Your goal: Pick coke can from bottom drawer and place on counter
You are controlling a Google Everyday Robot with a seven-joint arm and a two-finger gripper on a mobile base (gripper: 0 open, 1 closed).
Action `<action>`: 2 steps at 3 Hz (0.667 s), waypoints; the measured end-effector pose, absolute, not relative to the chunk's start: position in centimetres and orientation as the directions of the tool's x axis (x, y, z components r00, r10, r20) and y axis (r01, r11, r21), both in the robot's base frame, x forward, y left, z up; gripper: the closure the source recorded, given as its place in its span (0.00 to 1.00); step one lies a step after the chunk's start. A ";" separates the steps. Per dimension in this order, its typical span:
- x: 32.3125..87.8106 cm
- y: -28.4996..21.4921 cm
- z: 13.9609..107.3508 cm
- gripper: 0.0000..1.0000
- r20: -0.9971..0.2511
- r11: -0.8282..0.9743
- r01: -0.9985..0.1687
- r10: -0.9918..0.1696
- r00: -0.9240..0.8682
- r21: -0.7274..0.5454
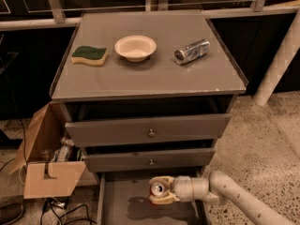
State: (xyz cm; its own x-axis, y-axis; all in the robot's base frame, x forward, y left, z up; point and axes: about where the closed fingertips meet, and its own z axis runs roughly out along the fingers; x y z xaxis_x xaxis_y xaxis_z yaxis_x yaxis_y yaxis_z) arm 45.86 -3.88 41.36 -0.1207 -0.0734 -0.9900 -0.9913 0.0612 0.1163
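The camera view looks down on the counter (154,78), a flat grey top with slightly raised edges and a small chip near its front-right corner. A green and yellow sponge (89,55) lies close to the left edge, a shallow cream bowl (135,47) stands just right of it towards the middle, and a silver can (191,51) lies on its side nearer the right edge, all three in a loose row across the back half. Below the front edge, two grey drawers with small round knobs (151,133) sit slightly pulled out, and under them the bottom drawer (117,205) is drawn well out, its flat grey floor showing. The gripper (157,191) hangs over that floor, below the middle of the counter's front edge, on a pale arm (234,198) coming in from below the front-right corner. Its cream fingers (162,180) are clenched around the coke can (158,188), whose silver top and tab face upward; a dark shadow lies on the drawer floor beneath. An open cardboard box (47,177) stands on the ground below the left edge, with cables (61,210) beside it. Speckled flooring (262,139) spreads out past the right edge, where a white post (281,55) leans.
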 end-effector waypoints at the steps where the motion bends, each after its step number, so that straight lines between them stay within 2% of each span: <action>1: 46.0 -2.3 44.3 1.00 -0.988 0.040 -0.991 -0.084 -0.128 0.125; 2: 46.4 -1.5 47.7 1.00 -0.989 0.022 -0.995 -0.110 -0.104 0.102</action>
